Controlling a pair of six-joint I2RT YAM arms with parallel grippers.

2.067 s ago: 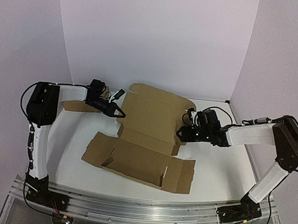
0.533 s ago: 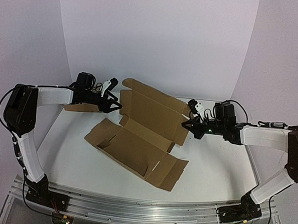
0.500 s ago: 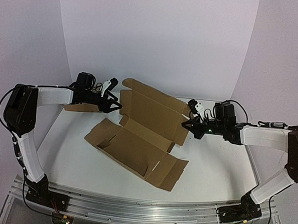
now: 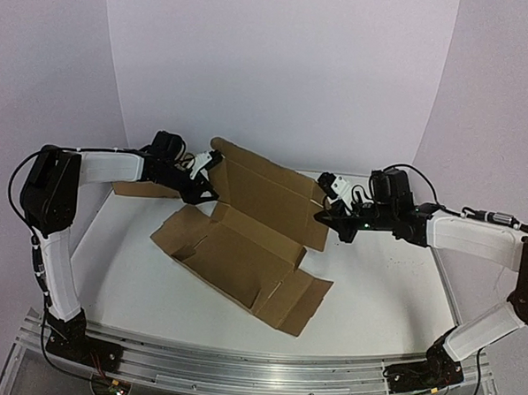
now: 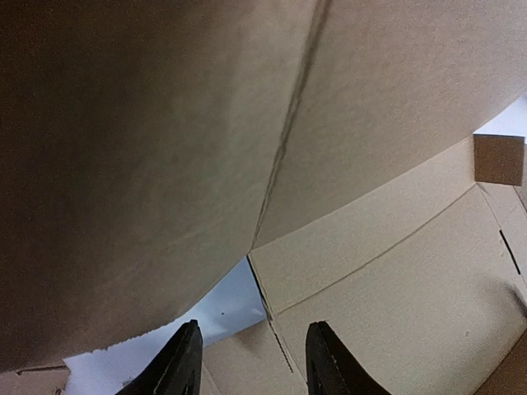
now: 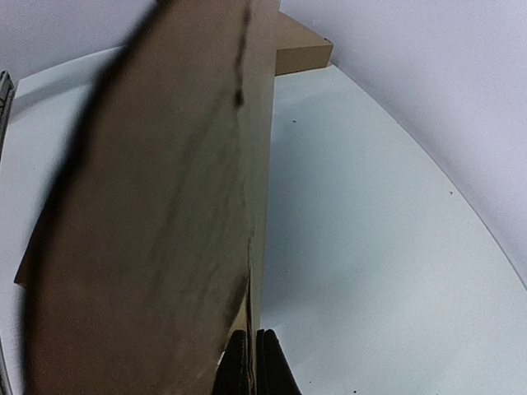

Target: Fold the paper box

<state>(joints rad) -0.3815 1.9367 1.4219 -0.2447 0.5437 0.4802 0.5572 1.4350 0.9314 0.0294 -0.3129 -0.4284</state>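
Along the rear of the paper box (image 4: pixel 243 258), the lid panel (image 4: pixel 264 193) now stands steeper than a moment ago above the counter (image 4: pixel 392 284). The right gripper (image 6: pixel 250 350) pinches its right edge; the left gripper (image 5: pixel 254 346), spread and empty, props its left corner. Raising the lid seems underway.

You have open table (image 4: pixel 392 284) on the right and along the near left edge. The paper box (image 4: pixel 243 258) fills the middle, its raised far panel walling off the back, and a small box (image 4: pixel 139 189) blocks the far left corner.
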